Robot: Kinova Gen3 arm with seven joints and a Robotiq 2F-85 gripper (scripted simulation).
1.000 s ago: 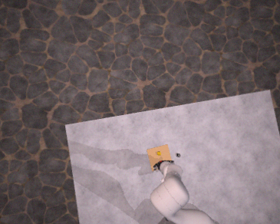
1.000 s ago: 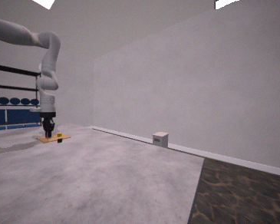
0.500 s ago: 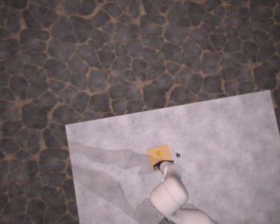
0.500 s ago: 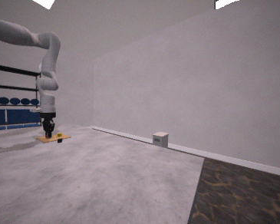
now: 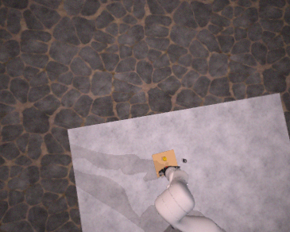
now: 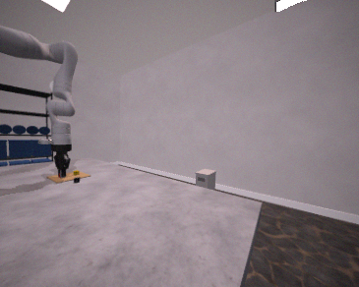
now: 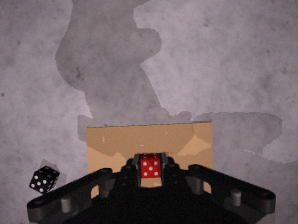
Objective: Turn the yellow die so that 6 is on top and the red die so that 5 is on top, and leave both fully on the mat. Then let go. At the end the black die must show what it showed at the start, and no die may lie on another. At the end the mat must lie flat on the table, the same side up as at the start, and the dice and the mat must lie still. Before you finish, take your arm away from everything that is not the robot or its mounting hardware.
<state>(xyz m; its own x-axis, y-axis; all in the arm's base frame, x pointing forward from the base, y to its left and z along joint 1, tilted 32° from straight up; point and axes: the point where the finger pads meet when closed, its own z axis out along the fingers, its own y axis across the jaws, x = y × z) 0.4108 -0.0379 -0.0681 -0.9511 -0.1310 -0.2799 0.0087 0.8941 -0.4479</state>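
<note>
Red die sits between the nearly closed gripper's fingers; black die lies beyond the mat's edge.

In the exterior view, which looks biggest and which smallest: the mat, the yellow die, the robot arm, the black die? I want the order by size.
1. Robot arm
2. Mat
3. Yellow die and black die: too alike to rank
</note>
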